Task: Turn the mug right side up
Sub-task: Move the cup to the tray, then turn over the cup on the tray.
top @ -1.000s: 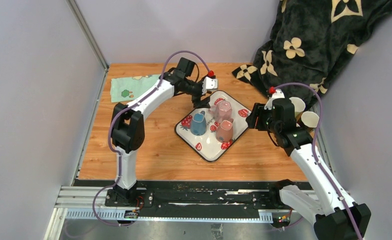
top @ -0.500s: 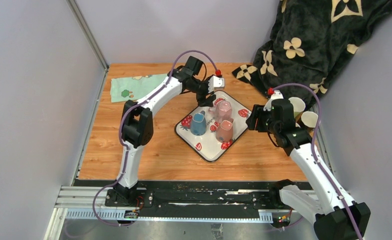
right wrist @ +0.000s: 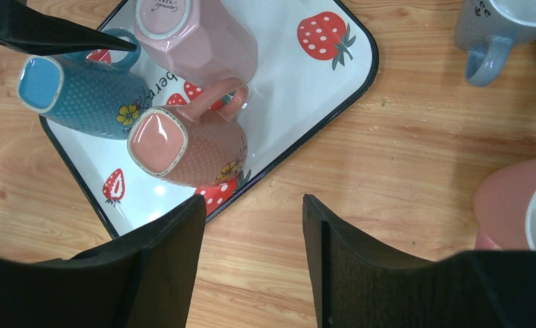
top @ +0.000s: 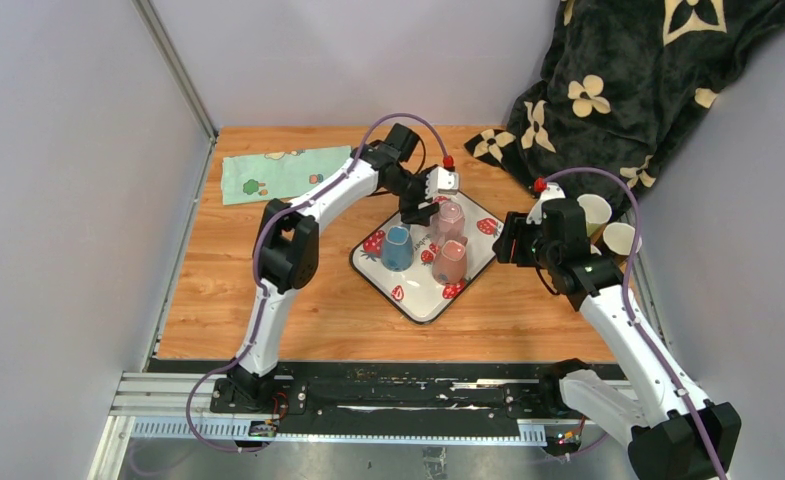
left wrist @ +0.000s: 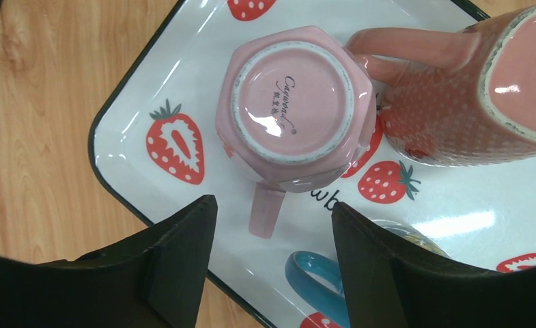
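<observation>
While my left pincer (left wrist: pixel 272 208) hangs over the far corner of the strawberry tray (left wrist: pixel 125 147), its two black fingers stand wide apart with nothing between them but air. Looking down through that gap, I see the pale pink mug (left wrist: pixel 293 102) standing upside down on the tray, its glazed base with a printed maker's mark facing up at me. Its handle points toward me and lies below the space between my fingertips. I have no hold on it, and I cannot tell how far above it my fingers are. Just beside it, on the right of that view, stands a dotted pink mug (left wrist: pixel 456 116), also base up, with its handle reaching over to touch the pale mug's side. The handle of a blue mug (left wrist: pixel 319 270) shows at the near edge of that view. From above, all three mugs sit inverted together on the tray, which lies cornerwise in the middle of the wooden table (top: pixel 268 290). My right pincer (right wrist: pixel 255 201) hovers over bare wood just off the tray's right edge, its fingers likewise parted and gripping nothing. A grey-blue mug (right wrist: pixel 490 27) and another pink one (right wrist: pixel 517 205) stand on the table to that side. A green cloth (top: pixel 268 172) lies at the table's far left.
</observation>
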